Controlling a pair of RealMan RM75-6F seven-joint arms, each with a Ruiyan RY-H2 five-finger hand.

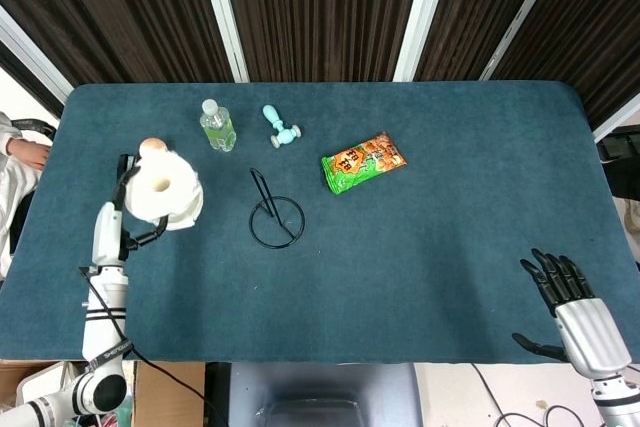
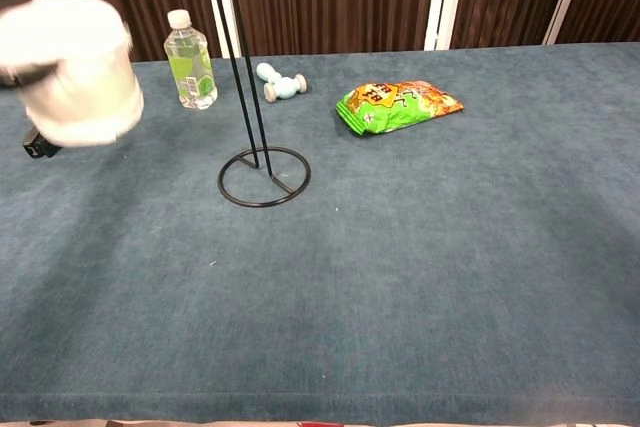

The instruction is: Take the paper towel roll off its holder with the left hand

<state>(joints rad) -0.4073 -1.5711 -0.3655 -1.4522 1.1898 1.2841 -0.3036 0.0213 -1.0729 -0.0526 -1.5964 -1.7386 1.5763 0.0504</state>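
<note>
Paper towel roll (image 1: 163, 190) sitting clear of holder (image 1: 275, 215), gripped by left hand (image 1: 128, 209) above table's left edge. Holder standing bare near table centre. Removal appearing done; set-down remaining. Right hand (image 1: 570, 299) idling, fingers spread, holding nothing.

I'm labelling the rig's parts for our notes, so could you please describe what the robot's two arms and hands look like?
The left arm is slim, white and silver, with dark bands at the joints and a thin black cable running alongside. The left hand looks dark, mostly hidden. The right hand has a silver-white back and glossy black fingers. No sleeves show.
</note>
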